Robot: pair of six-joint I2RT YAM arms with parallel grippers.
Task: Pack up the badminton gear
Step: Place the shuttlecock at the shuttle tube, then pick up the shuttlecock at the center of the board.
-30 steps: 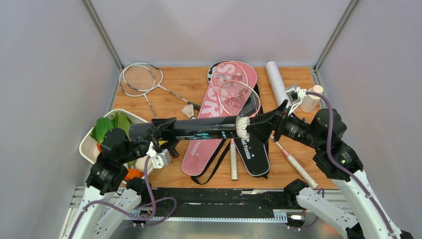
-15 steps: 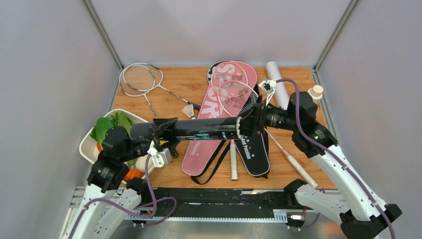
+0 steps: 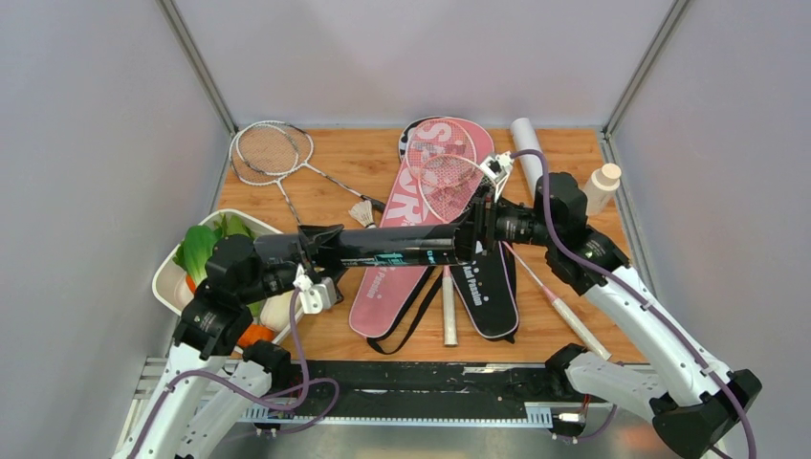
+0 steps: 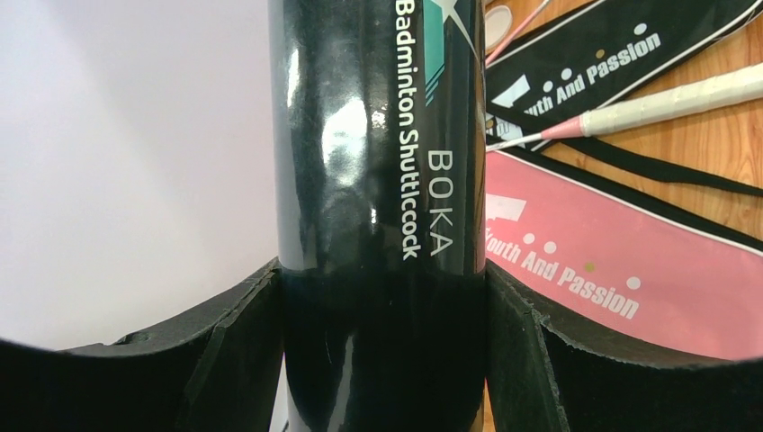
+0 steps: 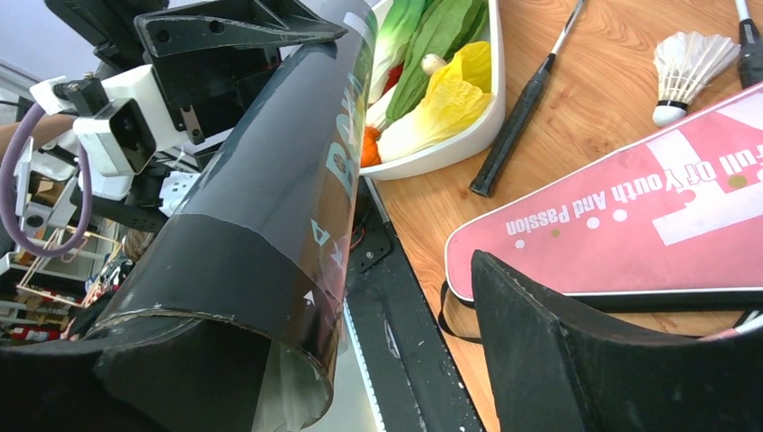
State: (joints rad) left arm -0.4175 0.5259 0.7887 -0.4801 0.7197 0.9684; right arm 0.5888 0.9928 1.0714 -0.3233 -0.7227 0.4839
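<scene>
My left gripper (image 3: 311, 251) is shut on a long black shuttlecock tube (image 3: 383, 249) and holds it level above the table; in the left wrist view (image 4: 382, 360) both pads press the tube (image 4: 378, 180). My right gripper (image 3: 481, 229) is open at the tube's right, open end (image 5: 270, 198), one finger seemingly inside the mouth, the other (image 5: 558, 351) outside. No shuttlecock shows at the mouth. A loose white shuttlecock (image 3: 361, 212) lies on the table. Pink rackets (image 3: 445, 167) lie on the pink bag (image 3: 383, 296) and black bag (image 3: 490, 296). Silver rackets (image 3: 268, 151) lie far left. A white tube (image 3: 529, 148) lies at the back.
A white tray (image 3: 168, 287) of vegetables stands at the near left, under my left arm. A small white bottle with a tan cap (image 3: 601, 186) stands at the right wall. Racket handles (image 3: 448, 306) stick out toward the near edge. Grey walls close in three sides.
My right gripper moved left along the tube's axis up to its open end. The white shuttlecock that sat at the mouth is no longer visible. My left gripper kept its hold.
</scene>
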